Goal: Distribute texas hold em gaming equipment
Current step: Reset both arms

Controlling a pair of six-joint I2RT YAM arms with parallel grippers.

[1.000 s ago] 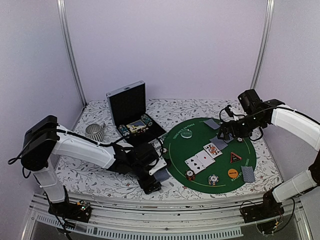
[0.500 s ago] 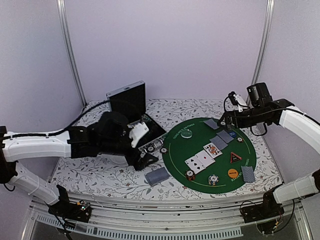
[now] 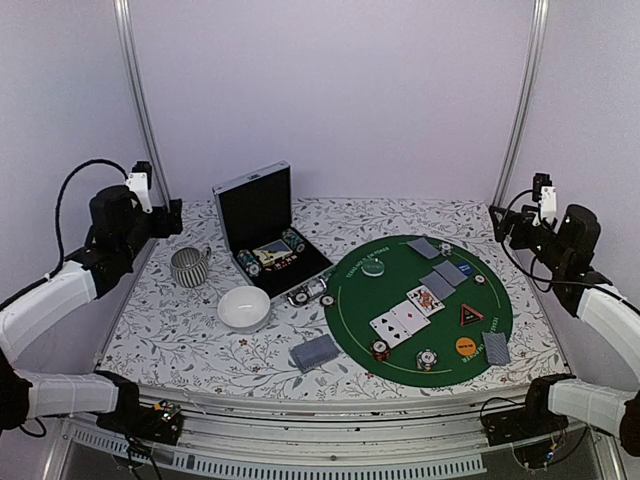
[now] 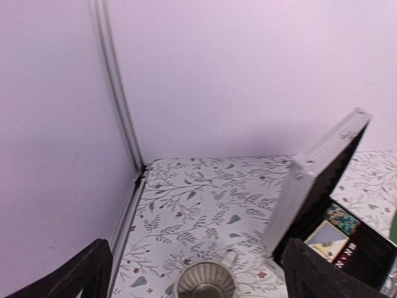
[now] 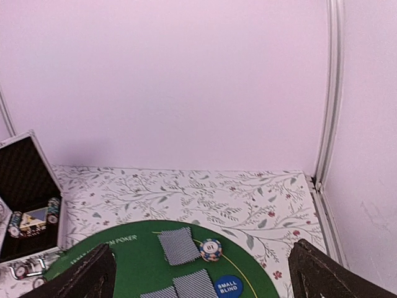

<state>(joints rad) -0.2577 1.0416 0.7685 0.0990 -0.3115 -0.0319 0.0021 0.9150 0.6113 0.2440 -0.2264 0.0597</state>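
Both arms stand at the left and right edges of the top view, apart from everything on the table (image 3: 200, 340). The left claw (image 4: 197, 248) has its fingers spread wide, with nothing between them. The right claw (image 5: 201, 247) is likewise spread and holds nothing. The gaming pieces lie mainly on one round green mat (image 3: 355, 315), centre right of the top view. Counted on it:

- three face-up cards (image 3: 408, 315) in a row
- four face-down cards (image 3: 437, 285), of which the one at lower right may be two overlapped; this cannot be settled
- three stripe-edged poker chips (image 3: 427, 358) or short stacks of them
- one orange disc (image 3: 465, 346), one blue disc (image 3: 466, 267) and one white disc (image 3: 372, 267)
- one black triangle (image 3: 471, 315)

A further small round piece near the mat's right edge is too small to identify. One deck (image 3: 314, 352) lies off the mat, at lower centre. One open black case (image 3: 255, 205) stands at upper centre. Its chip rolls are partly hidden, and the loose pieces just in front of it are hard to make out. One white bowl (image 3: 244, 308) and one ribbed mug (image 3: 188, 265) stand left of centre. The left wrist view cuts the mug off at its bottom edge, and the right wrist view does the same to the blue disc.
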